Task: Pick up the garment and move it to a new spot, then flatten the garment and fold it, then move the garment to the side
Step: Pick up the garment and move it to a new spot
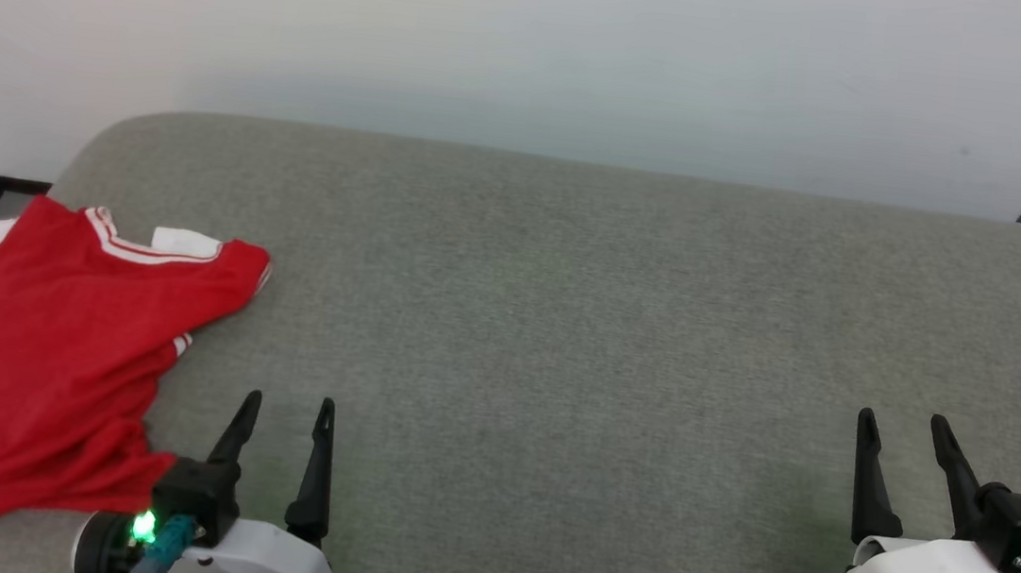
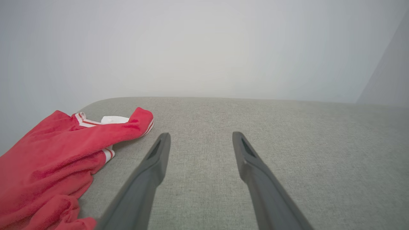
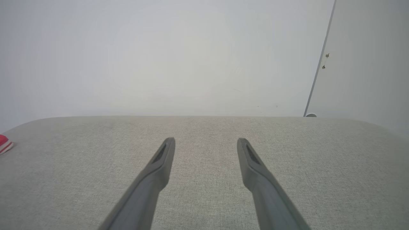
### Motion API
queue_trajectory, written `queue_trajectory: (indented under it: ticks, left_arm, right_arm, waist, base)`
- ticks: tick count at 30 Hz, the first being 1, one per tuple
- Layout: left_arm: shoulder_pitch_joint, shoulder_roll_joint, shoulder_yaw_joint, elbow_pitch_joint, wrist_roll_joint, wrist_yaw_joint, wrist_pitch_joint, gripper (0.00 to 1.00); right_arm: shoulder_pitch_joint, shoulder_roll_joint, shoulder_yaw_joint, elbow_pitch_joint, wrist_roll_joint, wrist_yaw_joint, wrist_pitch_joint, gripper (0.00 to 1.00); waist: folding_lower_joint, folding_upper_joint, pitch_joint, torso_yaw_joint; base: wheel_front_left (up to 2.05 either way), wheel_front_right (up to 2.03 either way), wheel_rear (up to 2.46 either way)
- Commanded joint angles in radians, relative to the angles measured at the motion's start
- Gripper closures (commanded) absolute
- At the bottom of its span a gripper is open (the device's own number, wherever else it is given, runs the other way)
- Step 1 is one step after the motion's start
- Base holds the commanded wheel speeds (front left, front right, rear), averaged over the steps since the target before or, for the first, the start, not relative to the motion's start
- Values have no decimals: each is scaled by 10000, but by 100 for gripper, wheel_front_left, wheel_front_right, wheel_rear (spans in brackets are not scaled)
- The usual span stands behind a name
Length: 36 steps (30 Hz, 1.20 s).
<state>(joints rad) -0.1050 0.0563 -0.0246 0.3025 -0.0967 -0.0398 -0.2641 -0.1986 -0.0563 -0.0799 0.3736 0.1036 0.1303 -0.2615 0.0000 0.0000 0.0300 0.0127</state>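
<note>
Pointing my left gripper [image 1: 290, 401] and right gripper [image 1: 904, 418] across grey woven fabric surface [image 1: 563, 330], both jaws wide, empty; crumpled bright red jersey T-shirt [image 1: 39, 351], white-striped trim, lies just left of left gripper.

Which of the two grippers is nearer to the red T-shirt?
The left gripper: the garment lies just beside it; the right gripper is far across the grey surface.
</note>
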Motion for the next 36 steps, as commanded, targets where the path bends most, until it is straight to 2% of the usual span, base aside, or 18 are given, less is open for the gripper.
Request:
queue_trajectory:
  ticks: [1, 9, 25, 36]
  left_arm:
    - [-110, -16, 26, 26, -34, -36, -6, 0]
    - [73, -44, 69, 106, -143, 81, -6, 0]
    - [708, -49, 428, 190, -309, 184, -6, 0]
    - [1352, -55, 1270, -733, -979, 726, -6, 0]
  right_arm:
    - [94, 31, 14, -12, 51, 8, -51, 0]
    - [200, 38, 433, -73, 204, 8, -49, 0]
    - [480, 30, 1337, 39, 518, 8, -32, 0]
    - [-754, -88, 3090, 731, 828, 6, -32, 0]
  waist:
    - [0, 0, -36, 100]
    - [0, 0, -213, 1085]
    - [0, 0, -770, 4558]
    - [0, 0, -278, 5035]
  base:
    - [0, 0, 0]
    - [0, 0, 0]
    - [0, 0, 0]
    - [0, 0, 0]
